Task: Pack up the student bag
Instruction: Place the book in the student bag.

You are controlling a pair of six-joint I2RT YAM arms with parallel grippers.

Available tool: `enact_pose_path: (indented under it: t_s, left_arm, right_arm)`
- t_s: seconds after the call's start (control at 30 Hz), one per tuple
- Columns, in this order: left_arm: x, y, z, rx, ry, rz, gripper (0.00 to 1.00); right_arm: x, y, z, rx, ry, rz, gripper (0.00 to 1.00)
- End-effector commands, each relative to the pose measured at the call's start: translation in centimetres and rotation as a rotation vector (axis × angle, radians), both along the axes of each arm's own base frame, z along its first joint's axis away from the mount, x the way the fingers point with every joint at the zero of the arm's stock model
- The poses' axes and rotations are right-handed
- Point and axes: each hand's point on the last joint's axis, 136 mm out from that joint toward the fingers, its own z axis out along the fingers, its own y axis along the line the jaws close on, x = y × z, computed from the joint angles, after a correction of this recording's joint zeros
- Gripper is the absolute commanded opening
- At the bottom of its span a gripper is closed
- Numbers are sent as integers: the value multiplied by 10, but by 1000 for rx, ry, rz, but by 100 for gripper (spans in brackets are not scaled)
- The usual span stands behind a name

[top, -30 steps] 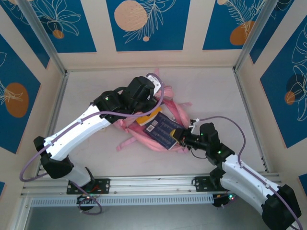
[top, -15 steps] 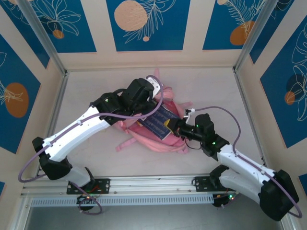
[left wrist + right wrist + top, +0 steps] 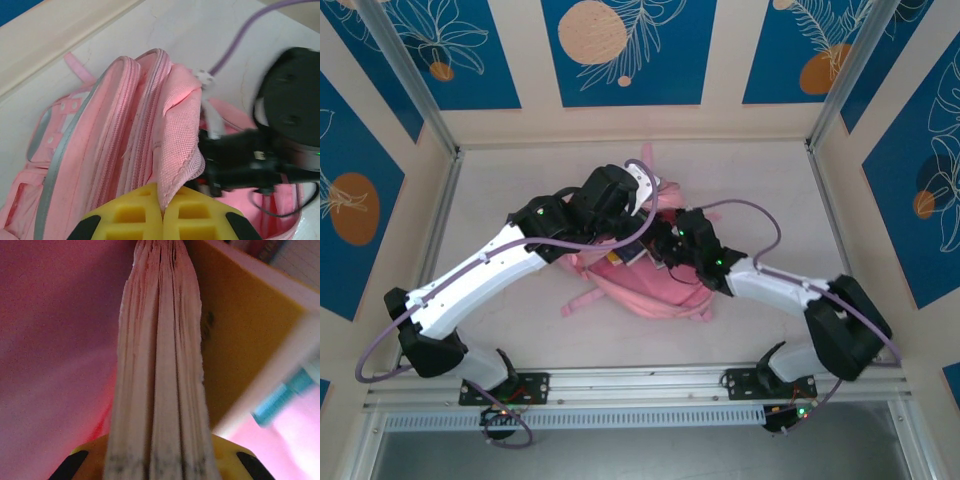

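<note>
At the middle of the pale table (image 3: 510, 180), the student bag (image 3: 645, 290) is being worked on by both arms, with its pink straps (image 3: 585, 300) being left spread on several sides. At the bag's upper edge, a flap (image 3: 177, 130) of coarse woven pink fabric is being pinched by the left gripper (image 3: 162, 212), whose yellow fingers (image 3: 145, 192) are being pressed together on the flap's stitched hem. Beside that flap, pink zip tape (image 3: 145, 115) is being shown in two curved, parallel rows. Further towards the bag's left, a pale silvery trim patch (image 3: 45, 130) with a grey piped edge is being shown. Against the bag's right side, the black body of the right arm (image 3: 290, 115) is being held close, with a purple cable (image 3: 245, 35) and a white cable tie (image 3: 206, 77) above it. Inside the bag, against smooth pink lining (image 3: 55, 340), a book (image 3: 160, 355) is being clamped by the right gripper (image 3: 159, 460), the yellow jaws being closed on the thick block of cream page edges. Just beside the pages, a flat yellow surface (image 3: 240, 335) with a pale edge is being shown, and beyond it a blurred teal object (image 3: 280, 397) is being seen; what it is cannot be told. Dark marks along the lower page edges are being rendered too blurred to be read.
</note>
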Motion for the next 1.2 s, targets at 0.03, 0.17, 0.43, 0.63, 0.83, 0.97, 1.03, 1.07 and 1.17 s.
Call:
enact_pose_path:
  t_s: [0.03, 0.17, 0.43, 0.63, 0.83, 0.97, 1.03, 1.07, 1.17]
  left_arm:
    - [-4, -8, 51, -186, -75, -31, 0]
    - [-3, -9, 50, -182, -80, -33, 0]
    - [10, -13, 44, -152, -99, -30, 0]
    - [22, -8, 38, -159, -83, 2, 0]
    - [31, -5, 24, -185, -32, 35, 0]
    - [34, -6, 11, -193, 9, 45, 0]
    - [33, -9, -4, -179, 43, 43, 0]
    - [33, -11, -13, -168, 67, 43, 0]
    - [30, -19, -47, -146, 147, 36, 0]
  right_arm:
    - [45, 17, -8, -31, 17, -101, 1]
    - [79, 38, -27, -5, 33, -138, 4]
    - [99, 60, -12, 103, -98, -92, 44]
    - [72, 38, 21, 38, -211, -26, 72]
    - [28, 14, 15, -7, -216, 47, 79]
    - [-3, -5, 13, -24, -244, 80, 76]
    - [-17, -25, 9, -70, -237, 50, 73]
    - [-21, -36, 8, -99, -228, 25, 72]
    - [-39, -91, -6, -270, -140, -125, 68]
